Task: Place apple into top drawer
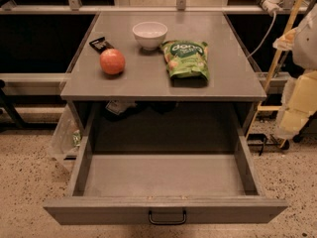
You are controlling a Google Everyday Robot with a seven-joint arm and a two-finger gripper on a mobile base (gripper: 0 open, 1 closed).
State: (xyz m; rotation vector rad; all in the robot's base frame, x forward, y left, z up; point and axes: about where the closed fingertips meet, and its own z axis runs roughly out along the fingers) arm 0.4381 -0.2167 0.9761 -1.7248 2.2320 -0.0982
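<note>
The apple (pixel 112 61) sits on the bench (pixel 148 86), on the left side, just beside a small dark packet (pixel 101 44). The top drawer (pixel 166 175) is pulled wide open below, and no apple lies in it. So the picking-up step is not done yet.

The gripper (pixel 301 98) looks like the pale blurry shape at the right edge, well apart from the apple. I cannot tell if it is open or closed.

I think the next move is to reach over to the left, come down on the apple and hold it gently, because it is round and may roll.

Count: one apple, one white bowl (pixel 149 33), one green bag (pixel 187 58), one dark packet, one open drawer with one black handle (pixel 167 217).
</note>
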